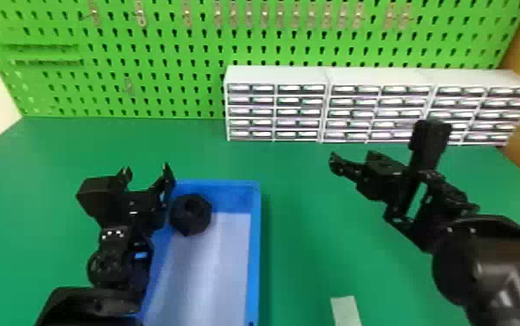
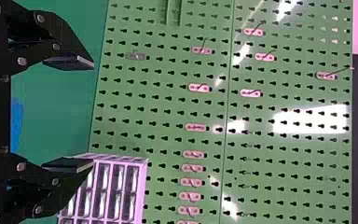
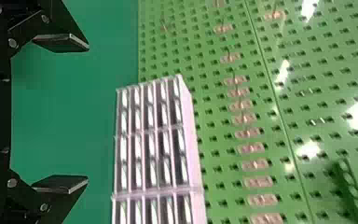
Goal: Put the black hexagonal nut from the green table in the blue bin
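Nut [image 1: 190, 214] in blue bin [image 1: 254, 260] | near left tool [image 1: 146, 170], released, empty | right tool [image 1: 353, 159] released, empty

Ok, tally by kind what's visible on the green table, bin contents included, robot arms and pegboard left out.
Blue bin: 1
Black hexagonal nut, inside it: 1
White drawer cabinets: 3
Pale flat strip: 1
Total: 6

The green table [image 1: 298, 260] carries the blue bin [image 1: 253, 260]. White drawer cabinets [image 1: 276, 76] line its back; a pale strip [image 1: 346, 310] lies right of the bin.
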